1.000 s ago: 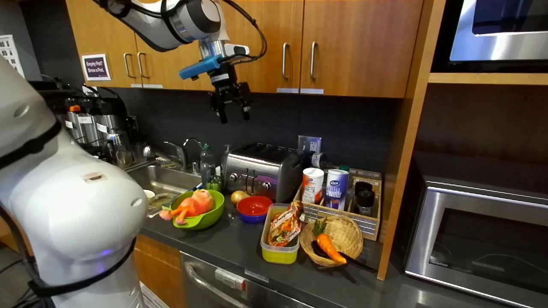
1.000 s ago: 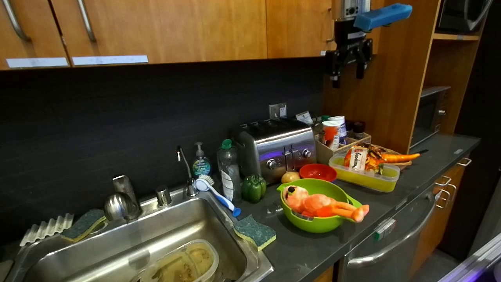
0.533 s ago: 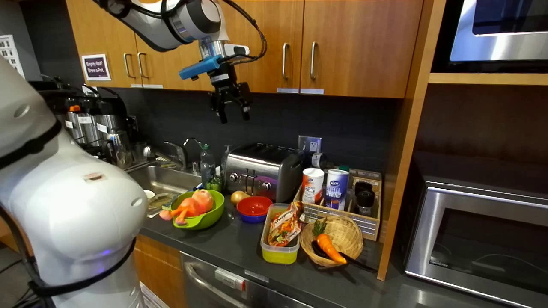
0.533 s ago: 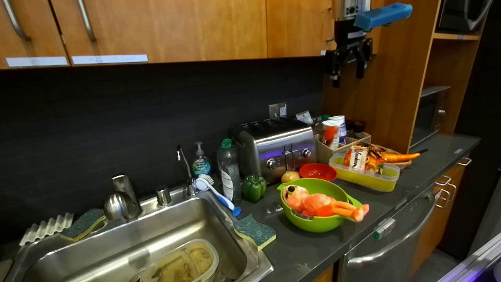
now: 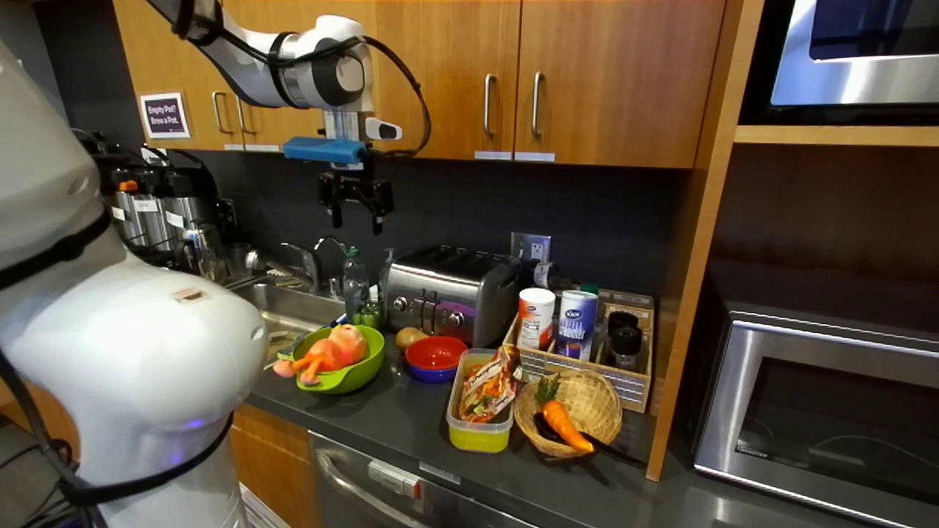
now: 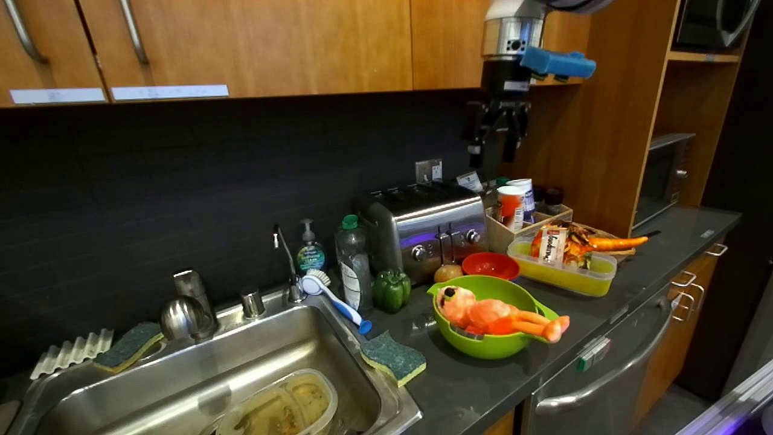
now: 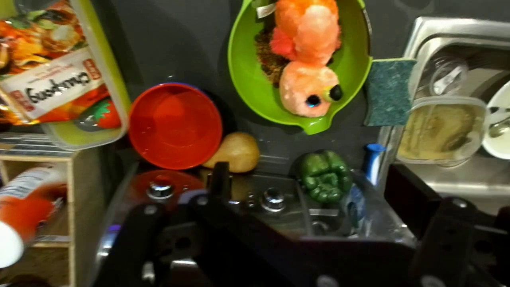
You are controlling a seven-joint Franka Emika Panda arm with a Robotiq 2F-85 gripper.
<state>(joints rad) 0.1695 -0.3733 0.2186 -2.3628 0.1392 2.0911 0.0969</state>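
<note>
A: Position of the gripper [image 5: 357, 223]?

B: Hanging in the air in both exterior views, well above the counter [image 5: 411, 414], pointing down.

A: State of its fingers [image 7: 412, 197]?

B: Spread apart, a clear gap between the tips.

A: Nearest object?

B: Toaster [image 5: 440, 293], lower down, standing on the far side of the counter. In the wrist view, part of its front shows between the fingers.

A: Objects about it?

B: Green pepper [image 6: 391, 291] just beside its left end. Red bowl [image 5: 436, 353] on its near side, blue showing beneath. Green bowl [image 5: 363, 375] nearer and farther left; an orange plush toy [image 5: 334, 356] lies in it, legs reaching over the near rim.

A: Farther right?

B: Plastic tub [image 5: 478, 438], a food packet [image 5: 490, 389] resting in it and rising above the rim. Basket [image 5: 598, 389] just beside; a carrot [image 5: 565, 425] lies in it, tip at the near rim.

A: Farther left?

B: Sink [image 6: 193, 365]. A sponge [image 6: 394, 356] lies at its right edge, a blue-handled brush [image 6: 338, 305] by its far right corner.
</note>
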